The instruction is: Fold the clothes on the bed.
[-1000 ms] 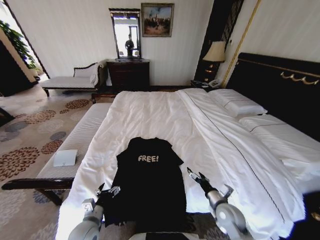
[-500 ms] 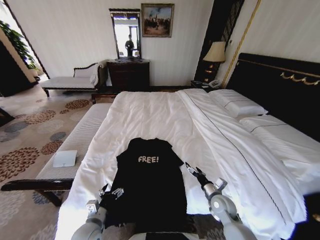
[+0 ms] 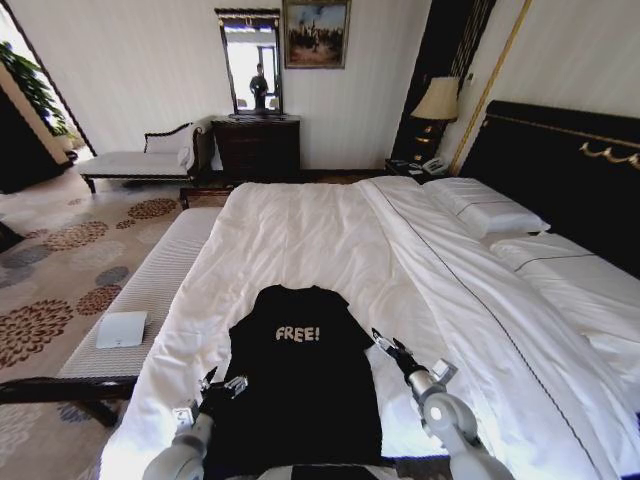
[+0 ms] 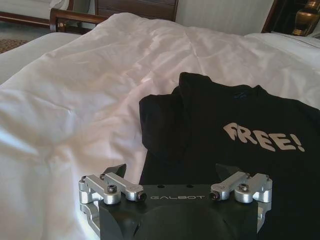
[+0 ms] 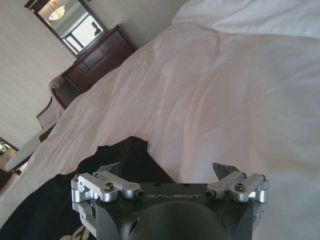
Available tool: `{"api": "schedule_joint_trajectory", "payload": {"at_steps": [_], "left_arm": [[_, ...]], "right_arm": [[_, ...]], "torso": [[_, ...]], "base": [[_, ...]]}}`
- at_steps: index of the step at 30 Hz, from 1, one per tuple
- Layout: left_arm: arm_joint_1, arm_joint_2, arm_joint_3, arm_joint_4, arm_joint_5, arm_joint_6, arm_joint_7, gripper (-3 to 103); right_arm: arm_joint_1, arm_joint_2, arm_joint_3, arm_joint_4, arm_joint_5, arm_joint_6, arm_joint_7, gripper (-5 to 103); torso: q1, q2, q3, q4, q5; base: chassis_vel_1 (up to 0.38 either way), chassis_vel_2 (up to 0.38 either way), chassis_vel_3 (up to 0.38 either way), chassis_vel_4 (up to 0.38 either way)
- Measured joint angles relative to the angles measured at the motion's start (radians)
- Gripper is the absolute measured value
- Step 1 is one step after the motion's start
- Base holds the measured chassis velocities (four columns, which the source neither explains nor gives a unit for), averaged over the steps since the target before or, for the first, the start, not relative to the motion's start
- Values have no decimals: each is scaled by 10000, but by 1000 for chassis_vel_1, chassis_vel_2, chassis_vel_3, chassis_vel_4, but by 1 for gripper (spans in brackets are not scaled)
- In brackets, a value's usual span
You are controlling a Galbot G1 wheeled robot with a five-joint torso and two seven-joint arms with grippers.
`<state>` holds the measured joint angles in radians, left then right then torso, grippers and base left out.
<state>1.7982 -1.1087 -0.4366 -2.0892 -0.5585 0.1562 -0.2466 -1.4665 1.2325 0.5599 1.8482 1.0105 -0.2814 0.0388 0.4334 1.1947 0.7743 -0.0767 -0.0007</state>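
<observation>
The black T-shirt [image 3: 298, 375] lies flat on the white bed [image 3: 300, 235] near its foot edge, collar toward the far side and hem toward the robot, so its long axis runs straight away from the robot, with the white "FREE!" lettering face up on the chest. The two arms flank it. The left pincer [image 3: 222, 384] sits right at the shirt's left edge, about level with the lower body of the garment, its fingers spread apart with nothing between them; from the left wrist view the left pincer [image 4: 175, 172] has the folded-in sleeve and chest just ahead of it. The right pincer [image 3: 390, 349] hovers just beside the right edge, a little farther up toward the sleeve, also spread and empty; in its own wrist view the right pincer [image 5: 167, 170] looks over the shirt's shoulder corner and bare sheet. Both are about equally close, the left perhaps nearer the cloth. I would judge the fold has yet to start, as neither side is gripped.
</observation>
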Motion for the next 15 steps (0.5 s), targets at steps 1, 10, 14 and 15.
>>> {"api": "schedule_joint_trajectory", "payload": {"at_steps": [1, 10, 14, 15], "left_arm": [[44, -17, -6, -21, 9, -2, 2, 100], [182, -102, -89, -122, 20, -4, -3, 100], [-1, -64, -18, -34, -9, -2, 2, 100], [-63, -40, 0, -9, -45, -2, 2, 100]], "right_arm": [[67, 5, 4, -72, 198, -114, 1, 100], [698, 73, -76, -977, 1465, -673, -91, 101], [1066, 215, -183, -1453, 1769, -764, -46, 99], [1123, 264, -208, -1545, 1737, -768, -13, 99]], "torso": [[-2, 2, -1, 0, 0], [8, -3, 3, -2, 2], [6, -2, 3, -2, 0], [6, -2, 3, -2, 0]], "base": [[0, 0, 0, 0], [0, 0, 0, 0], [0, 0, 0, 0], [0, 0, 0, 0]]}}
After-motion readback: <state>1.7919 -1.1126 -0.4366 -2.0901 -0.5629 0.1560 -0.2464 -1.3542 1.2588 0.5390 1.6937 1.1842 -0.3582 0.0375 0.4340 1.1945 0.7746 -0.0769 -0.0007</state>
